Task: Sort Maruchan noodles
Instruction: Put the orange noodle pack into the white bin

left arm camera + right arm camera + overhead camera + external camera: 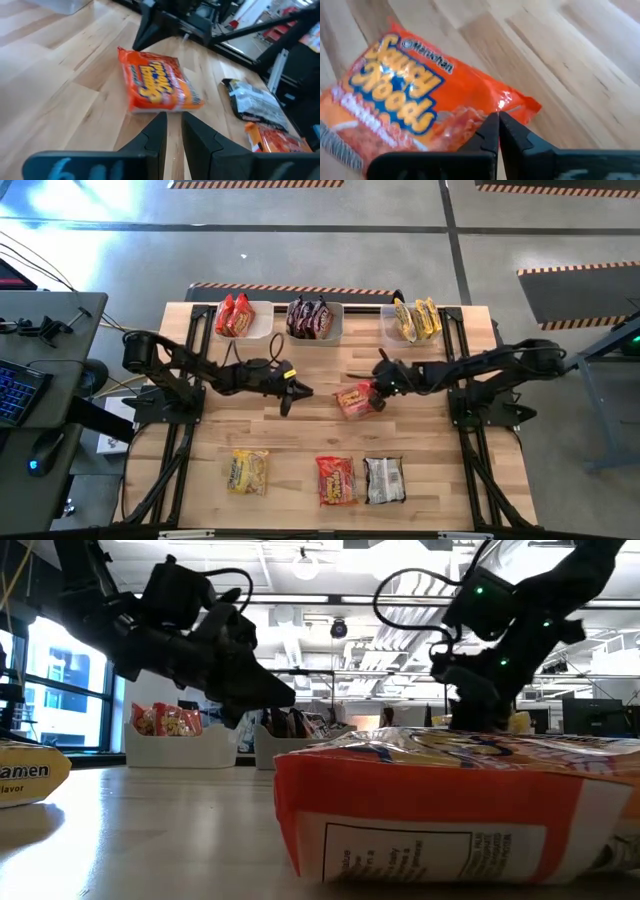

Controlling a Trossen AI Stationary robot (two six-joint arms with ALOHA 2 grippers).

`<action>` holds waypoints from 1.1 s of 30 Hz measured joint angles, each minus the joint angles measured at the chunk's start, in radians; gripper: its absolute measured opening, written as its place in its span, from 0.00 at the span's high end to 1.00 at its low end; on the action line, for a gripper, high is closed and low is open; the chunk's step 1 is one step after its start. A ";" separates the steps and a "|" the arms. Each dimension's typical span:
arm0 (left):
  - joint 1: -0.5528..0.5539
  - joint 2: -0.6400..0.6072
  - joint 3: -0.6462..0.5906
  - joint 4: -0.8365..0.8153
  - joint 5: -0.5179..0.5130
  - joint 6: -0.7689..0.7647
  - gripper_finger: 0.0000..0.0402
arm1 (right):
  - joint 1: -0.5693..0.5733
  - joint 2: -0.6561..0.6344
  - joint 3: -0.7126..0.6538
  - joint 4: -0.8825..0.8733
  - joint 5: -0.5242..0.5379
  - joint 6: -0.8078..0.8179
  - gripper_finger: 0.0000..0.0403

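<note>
— Filling the lower right of the low view is a red-orange Maruchan packet (450, 805) lying flat on the wooden table (150, 840), with the edge of a yellow packet (30, 778) at the far left. What does the high view add?

— Three packets along the lower part of the frame: the yellow one (247, 471), the red-orange one (336, 479) and a silver-and-dark one (383, 479) just right of it. Along the top sit three pale bins: red-orange packets in the left bin (240, 319), dark ones in the middle bin (315, 320), yellow ones in the right bin (415, 321).

— And the grippers?

— At mid-frame the right gripper (375, 392) is at the edge of a red-orange Saucy Noods packet (355, 400). The right wrist view shows what the overhead cannot: the fingers (490, 131) nearly together, pinching the packet's (415, 107) crinkled edge.

— The left gripper?

— The left gripper (292, 393) hovers left of centre, apart from that packet. Its wrist view shows the fingers (159, 131) nearly together with nothing between them, the Saucy Noods packet (157, 86) ahead, and the silver-and-dark (257, 102) and red-orange (275, 140) packets at the right edge.
</note>
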 joint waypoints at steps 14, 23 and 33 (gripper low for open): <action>-0.064 0.000 0.220 -0.472 0.053 0.100 0.67 | -0.002 0.287 0.119 0.203 -0.076 -0.136 1.00; -0.111 0.022 0.241 -0.484 -0.031 0.137 0.49 | -0.002 0.300 0.165 0.189 -0.079 -0.162 1.00; -0.147 0.221 0.292 -0.334 0.011 0.134 0.47 | -0.002 0.300 0.166 0.190 -0.079 -0.162 1.00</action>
